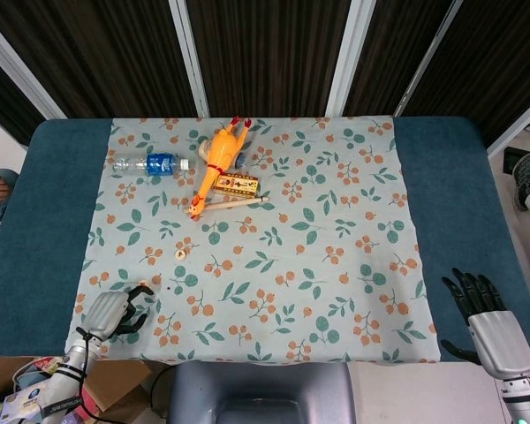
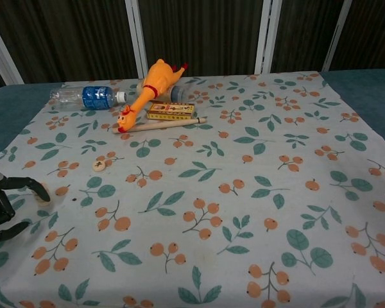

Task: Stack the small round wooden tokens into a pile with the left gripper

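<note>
One small round wooden token [image 2: 99,165] lies alone on the floral cloth [image 2: 244,192]; both the left hand [image 1: 115,311] and the right hand [image 1: 477,305] are empty, fingers apart.

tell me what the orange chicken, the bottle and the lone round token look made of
Orange chicken: likely rubber or soft vinyl, with a smooth, glossy, saturated orange skin and red comb.
Bottle: clear plastic, see-through body, with a blue label.
Lone round token: looks like pale unfinished wood, matte beige with a small dark mark on its face; too small to show grain.
</note>
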{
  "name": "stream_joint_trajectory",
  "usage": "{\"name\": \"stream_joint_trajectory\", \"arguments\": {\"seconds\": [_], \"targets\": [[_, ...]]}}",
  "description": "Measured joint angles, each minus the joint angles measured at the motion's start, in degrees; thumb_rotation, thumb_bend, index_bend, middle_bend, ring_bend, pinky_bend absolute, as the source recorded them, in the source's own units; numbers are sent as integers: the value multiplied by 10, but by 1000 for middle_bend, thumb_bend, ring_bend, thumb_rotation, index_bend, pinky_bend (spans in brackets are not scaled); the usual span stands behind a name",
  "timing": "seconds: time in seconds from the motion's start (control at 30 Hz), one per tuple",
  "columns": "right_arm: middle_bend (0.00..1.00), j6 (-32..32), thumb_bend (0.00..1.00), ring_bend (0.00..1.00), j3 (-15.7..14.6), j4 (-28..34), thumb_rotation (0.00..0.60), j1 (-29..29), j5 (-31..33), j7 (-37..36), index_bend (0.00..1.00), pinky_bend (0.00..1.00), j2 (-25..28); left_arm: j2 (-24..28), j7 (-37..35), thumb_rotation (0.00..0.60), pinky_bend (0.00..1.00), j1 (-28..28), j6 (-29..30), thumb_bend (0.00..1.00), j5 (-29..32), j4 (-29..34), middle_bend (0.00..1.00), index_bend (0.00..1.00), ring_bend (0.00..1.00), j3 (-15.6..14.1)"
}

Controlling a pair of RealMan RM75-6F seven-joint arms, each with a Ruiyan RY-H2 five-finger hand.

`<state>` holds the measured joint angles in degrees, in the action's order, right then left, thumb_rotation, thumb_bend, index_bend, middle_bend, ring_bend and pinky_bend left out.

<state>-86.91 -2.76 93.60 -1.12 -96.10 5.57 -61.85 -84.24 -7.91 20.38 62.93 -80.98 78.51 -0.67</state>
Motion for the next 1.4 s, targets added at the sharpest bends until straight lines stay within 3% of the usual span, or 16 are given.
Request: {"name": "stream_joint_trajectory", "arguments": {"seconds": [0.63, 0.97, 1.13, 1.4], "targets": [[0, -3, 133, 0, 0, 1, 600, 1, -1, -3, 0, 0, 1, 4, -17, 600, 1000, -7, 25, 429, -18, 5, 1000, 317, 1000, 2], [0, 0, 133, 0, 0, 0, 600, 0, -1, -4, 0, 0, 1, 4, -49, 600, 1000, 16, 54, 425, -26, 36, 1000, 342, 1000, 55], [0, -1, 133, 0, 2, 0, 600, 0, 4, -4, 0, 0, 2, -4, -3, 600, 1000, 51, 18, 409, 27, 30, 1000, 402, 1000, 97], [0, 5, 132, 0, 3, 1, 600, -2, 7, 1, 0, 0, 0, -60, 155, 600, 1000, 125, -65, 399, 192, -18, 1000, 390, 1000, 157]]}}
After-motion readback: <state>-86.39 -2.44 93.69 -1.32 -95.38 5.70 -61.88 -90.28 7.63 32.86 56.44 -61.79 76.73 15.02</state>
